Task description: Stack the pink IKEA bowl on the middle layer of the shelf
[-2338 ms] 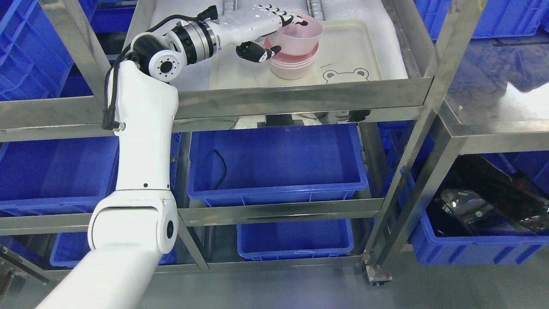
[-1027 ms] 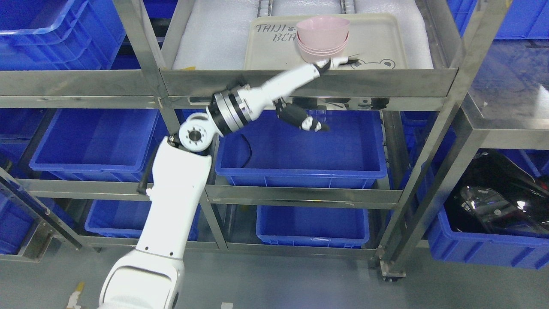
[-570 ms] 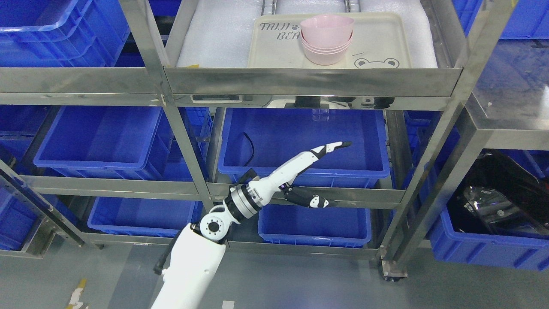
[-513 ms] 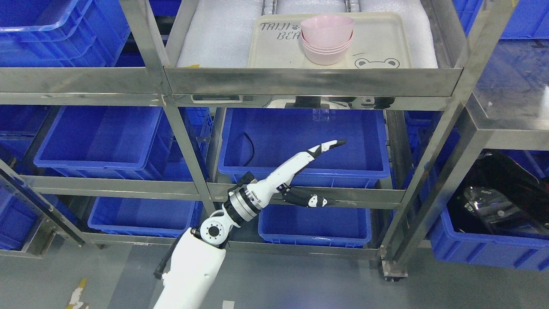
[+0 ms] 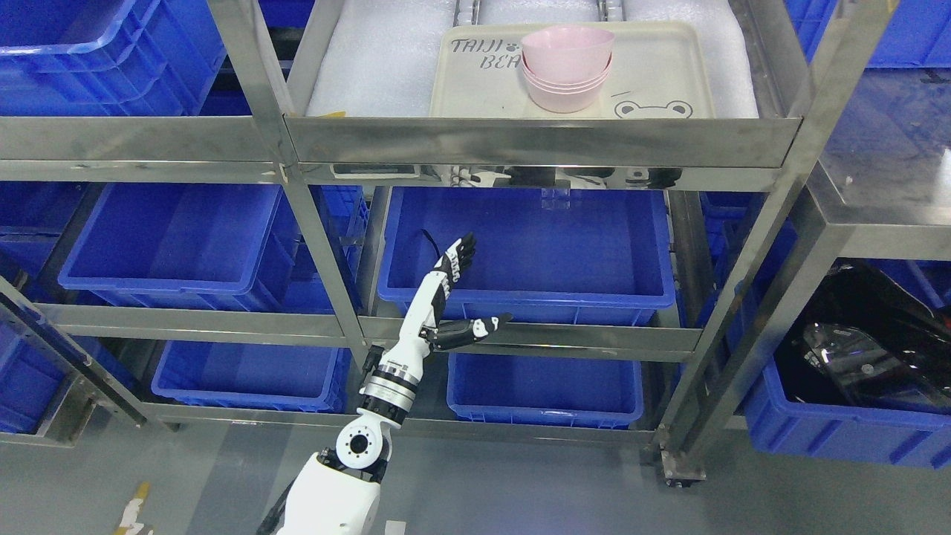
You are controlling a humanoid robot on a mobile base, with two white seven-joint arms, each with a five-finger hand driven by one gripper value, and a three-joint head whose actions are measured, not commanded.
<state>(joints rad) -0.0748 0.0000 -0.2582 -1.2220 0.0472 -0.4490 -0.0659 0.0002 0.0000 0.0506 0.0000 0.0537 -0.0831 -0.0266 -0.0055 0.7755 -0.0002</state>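
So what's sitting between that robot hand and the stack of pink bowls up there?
In the head view, the steel shelf rail and blue plastic bin separate the left hand from the pink bowls.

Glossy pink plastic bowls (image 5: 567, 70) are sitting on a matt cream tray (image 5: 669, 70), within a shiny steel shelf (image 5: 535, 141) holding smooth blue plastic bins (image 5: 527, 256).

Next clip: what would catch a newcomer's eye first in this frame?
Probably the stack of pink bowls, nested upright on the cream bear tray on the steel shelf's upper layer, pale against all the metal and blue. Next, the white left arm rising from the bottom edge, its left hand open and empty in front of the large blue bin below. The right arm is out of view.
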